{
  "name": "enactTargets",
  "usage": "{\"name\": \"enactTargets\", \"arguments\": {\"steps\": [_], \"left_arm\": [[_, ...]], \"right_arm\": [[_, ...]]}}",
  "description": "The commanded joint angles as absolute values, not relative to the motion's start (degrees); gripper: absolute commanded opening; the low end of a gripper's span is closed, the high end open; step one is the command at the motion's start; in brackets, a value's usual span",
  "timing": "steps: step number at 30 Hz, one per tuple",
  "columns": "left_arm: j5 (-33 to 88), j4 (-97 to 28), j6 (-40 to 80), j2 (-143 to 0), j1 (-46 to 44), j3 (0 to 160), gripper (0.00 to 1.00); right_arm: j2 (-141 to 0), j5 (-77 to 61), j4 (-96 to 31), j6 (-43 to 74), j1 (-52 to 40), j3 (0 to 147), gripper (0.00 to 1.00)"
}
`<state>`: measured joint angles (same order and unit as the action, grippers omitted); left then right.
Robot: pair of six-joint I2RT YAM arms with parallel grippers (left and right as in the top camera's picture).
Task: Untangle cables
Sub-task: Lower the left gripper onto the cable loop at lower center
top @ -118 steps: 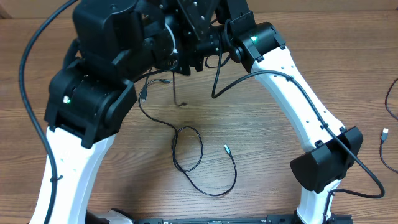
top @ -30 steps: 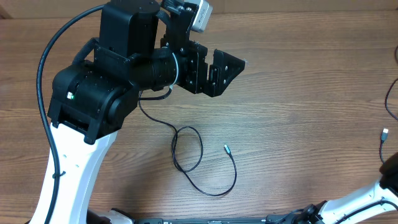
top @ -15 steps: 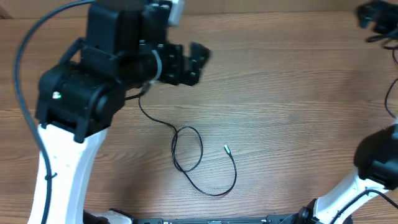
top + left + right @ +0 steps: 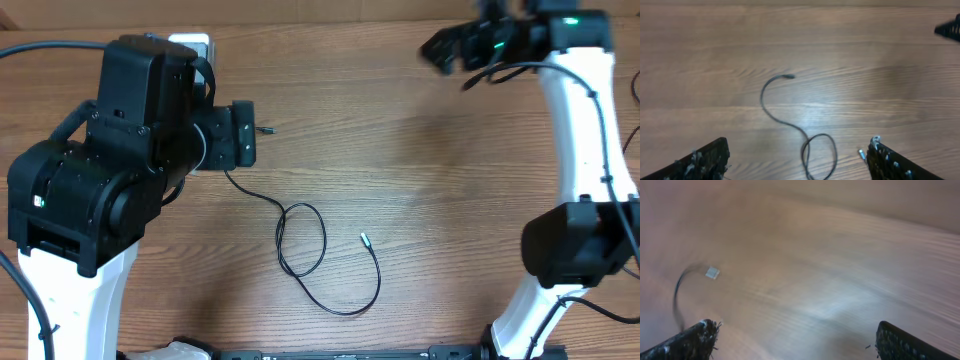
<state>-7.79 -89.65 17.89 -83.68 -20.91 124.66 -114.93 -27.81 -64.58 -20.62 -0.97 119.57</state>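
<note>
One thin black cable (image 4: pixel 325 243) lies on the wooden table, curled into a single loop with a silvery tip (image 4: pixel 364 238) at its right end. In the left wrist view the same cable (image 4: pixel 762 97) curves from a dark plug (image 4: pixel 789 76) down into the loop. My left gripper (image 4: pixel 243 135) hangs open above it, its fingers (image 4: pixel 705 162) wide apart and holding nothing. My right gripper (image 4: pixel 440 48) is at the far right top, open and empty. Its blurred wrist view shows the looped cable's other end with its plug (image 4: pixel 712 272) on the table.
The left arm's black body (image 4: pixel 110 190) covers the table's left side. The right arm's white link (image 4: pixel 585 140) runs down the right side and hides much of the table edge there.
The left gripper has swung left and away from the table's middle. The right arm has come back into view and reached to the top right. The looped cable has not moved.
</note>
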Motion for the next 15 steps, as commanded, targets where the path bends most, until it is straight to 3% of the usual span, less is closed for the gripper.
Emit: {"name": "enactTargets", "arguments": {"steps": [1,8,15], "left_arm": [[-12.25,-91.37,21.58,-83.18,-20.88,124.92,0.88],[-12.19,-93.62,25.54,-80.49,-21.04,122.23,0.87],[-11.11,-88.42,27.92,-71.16,-21.04,105.65,0.88]], "right_arm": [[-114.98,-28.38,-67.02,-29.21,-4.12,119.96,1.0],[-114.98,-29.21,-80.03,-30.15,-9.61,119.96,1.0],[-114.98,-29.76,-86.17,-30.02,-14.96,119.96,1.0]]}}
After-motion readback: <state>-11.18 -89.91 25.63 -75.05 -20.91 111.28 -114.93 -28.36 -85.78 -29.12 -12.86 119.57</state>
